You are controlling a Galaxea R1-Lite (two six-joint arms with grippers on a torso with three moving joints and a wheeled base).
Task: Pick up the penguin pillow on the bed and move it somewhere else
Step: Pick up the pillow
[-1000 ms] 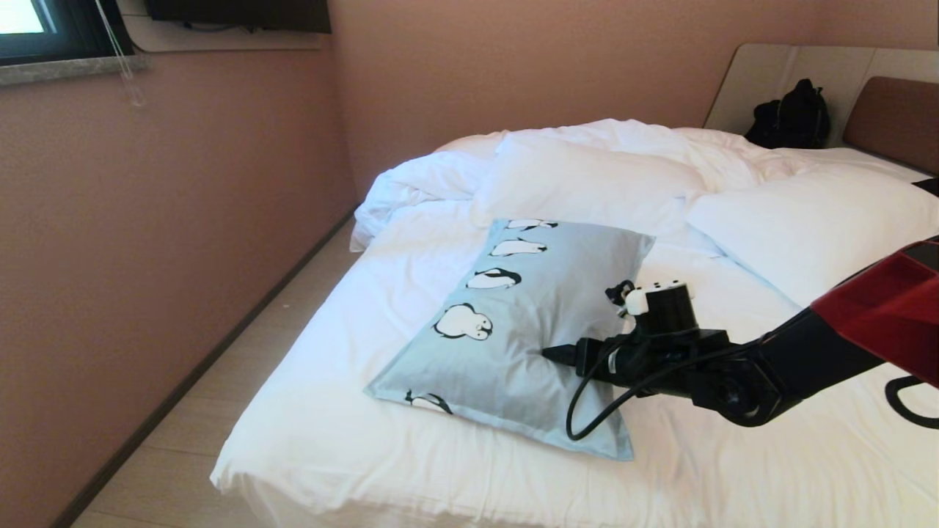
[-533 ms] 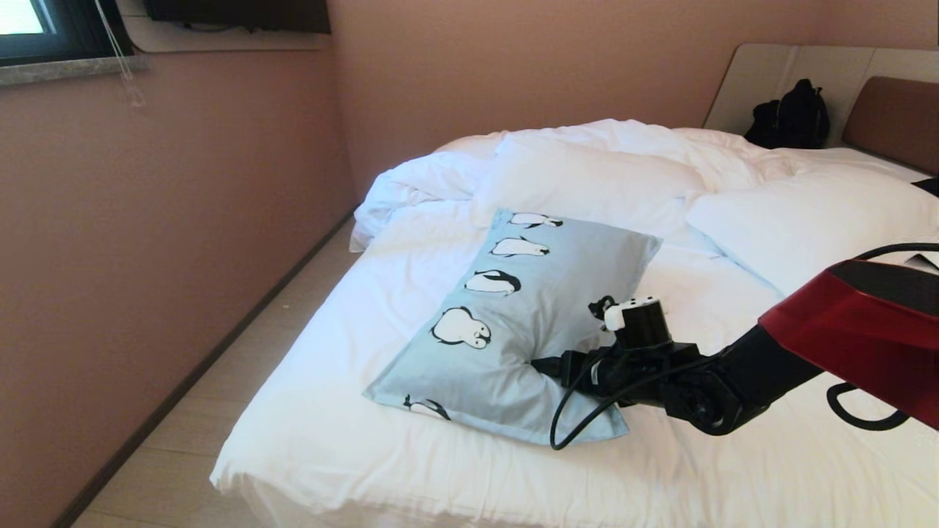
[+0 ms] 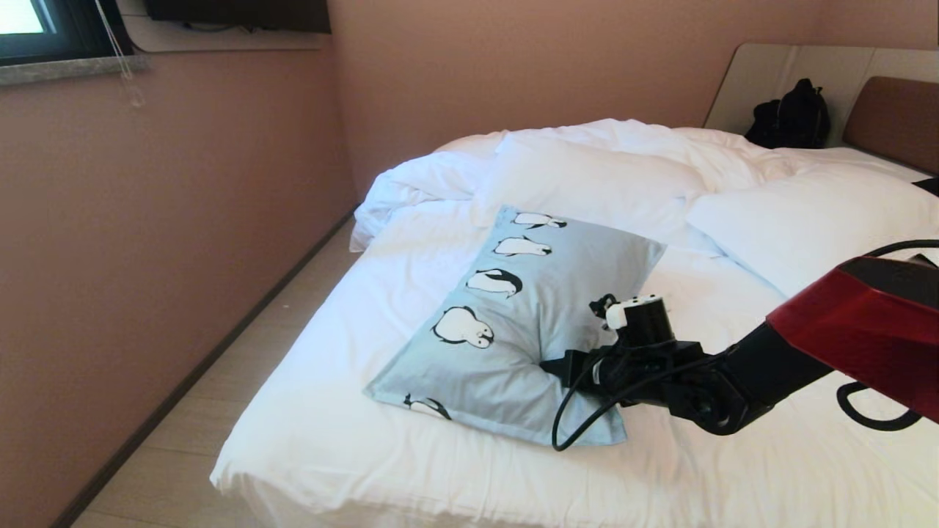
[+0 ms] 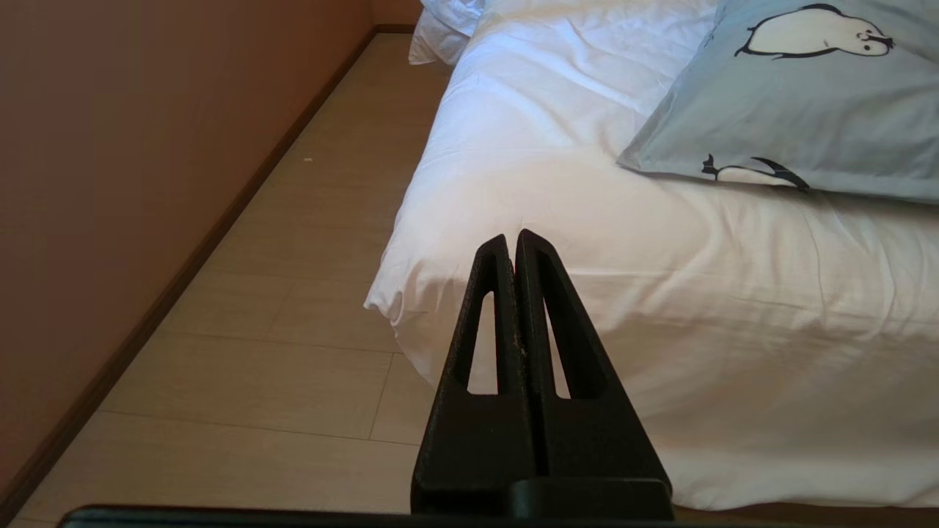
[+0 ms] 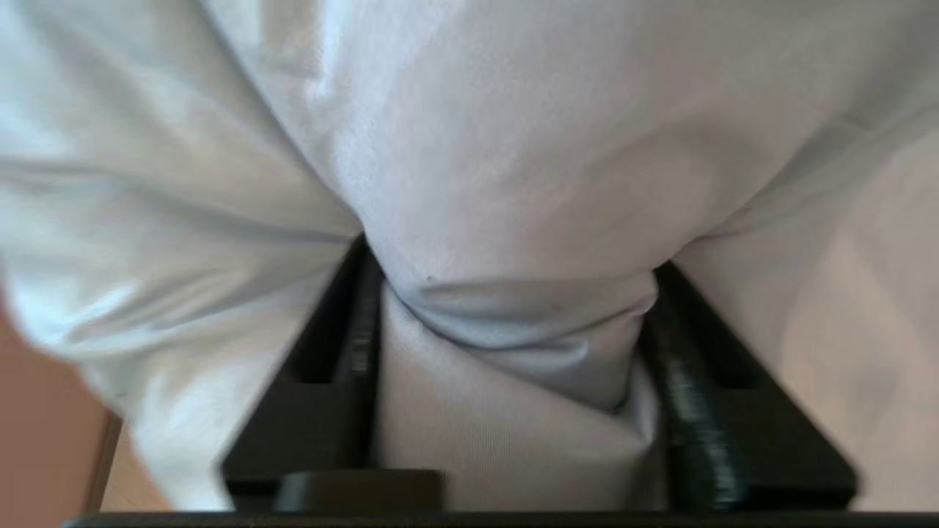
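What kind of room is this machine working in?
Most likely a bedroom, perhaps a hotel room. A large bed with rumpled white bedding fills the view, its padded headboard against the wall, and a wall-mounted television hangs near the window.

The penguin pillow [image 3: 513, 330] lies on the bed [image 3: 330, 440] near its front edge — plain pillows [image 3: 587, 180] behind it, a bag [image 3: 788, 117] further back against the headboard [image 3: 891, 117], floor [image 3: 183, 455] left.

Walls [image 3: 183, 220]: plain pinkish-brown
Floor [image 3: 191, 440]: pale wood planks, dark skirting
Window [image 3: 29, 22]: upper left corner, bright daylight
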